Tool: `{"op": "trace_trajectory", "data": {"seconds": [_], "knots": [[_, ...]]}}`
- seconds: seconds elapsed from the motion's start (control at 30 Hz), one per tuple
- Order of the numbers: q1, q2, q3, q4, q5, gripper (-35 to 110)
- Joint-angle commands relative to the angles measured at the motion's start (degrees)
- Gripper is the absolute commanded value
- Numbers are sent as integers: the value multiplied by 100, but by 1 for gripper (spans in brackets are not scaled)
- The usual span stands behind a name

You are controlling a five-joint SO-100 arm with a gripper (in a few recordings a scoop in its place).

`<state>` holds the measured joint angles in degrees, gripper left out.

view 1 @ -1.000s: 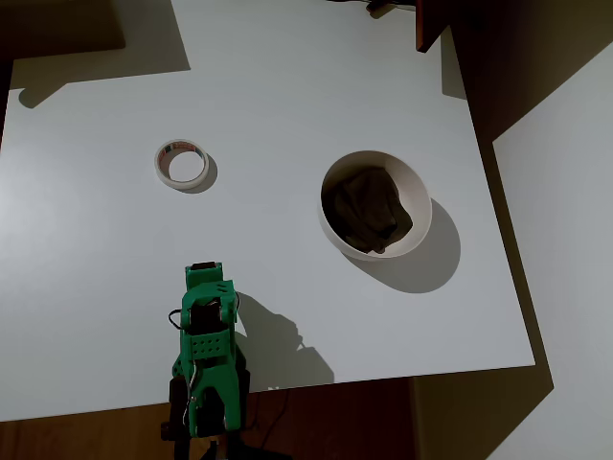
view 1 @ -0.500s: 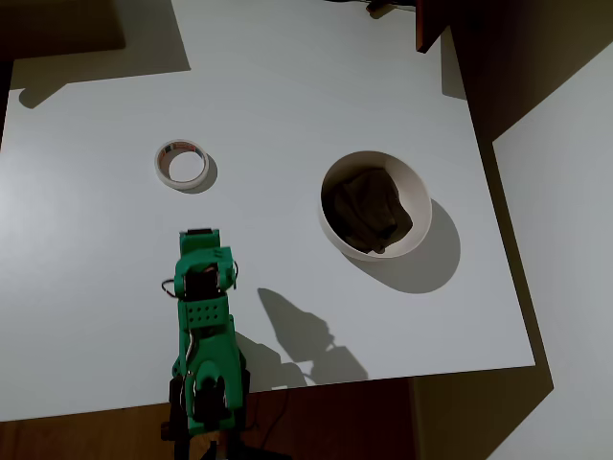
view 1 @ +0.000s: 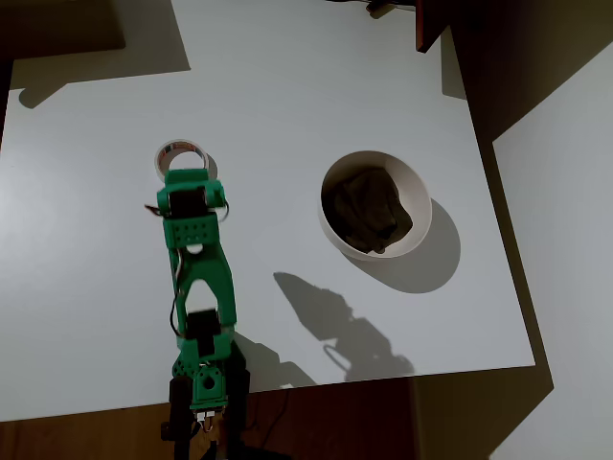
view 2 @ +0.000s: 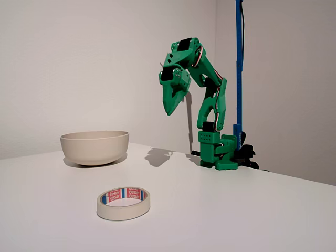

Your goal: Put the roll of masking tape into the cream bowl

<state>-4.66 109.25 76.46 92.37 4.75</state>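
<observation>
The roll of masking tape (view 2: 123,203) lies flat on the white table near the front of the fixed view, its red-blue label showing inside the ring. In the overhead view the green arm's head covers the lower part of the tape (view 1: 172,147). My gripper (view 2: 170,109) hangs high above the table and points down, with its jaws together and nothing held. From above the gripper (view 1: 188,178) sits just over the tape's near edge. The cream bowl (view 1: 418,192) stands to the right with a dark cloth (view 1: 369,211) inside. In the fixed view the bowl (view 2: 94,147) stands at the left.
The arm's base (view 2: 218,151) is clamped at the table's near edge in the overhead view. A blue pole (view 2: 239,68) rises behind it. The white table (view 1: 287,96) ends just right of the bowl, and dark floor lies beyond that edge.
The arm has unfolded from near its base and reached out across the table toward the tape. Its head now overlaps the ring in the overhead view. Tape and bowl have not moved.
</observation>
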Motion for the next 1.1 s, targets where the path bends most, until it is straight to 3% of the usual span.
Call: {"op": "trace_trajectory", "data": {"seconds": [0.0, 0.4, 0.73, 0.83, 1.07], "knots": [[0, -896, -1063, 79, 0, -8], [413, -3841, -3727, 387, -123, -8], [123, -4737, -4228, 141, 35, 6], [53, -4992, -4351, 193, 44, 18], [158, -5326, -4395, 105, 18, 16]]}}
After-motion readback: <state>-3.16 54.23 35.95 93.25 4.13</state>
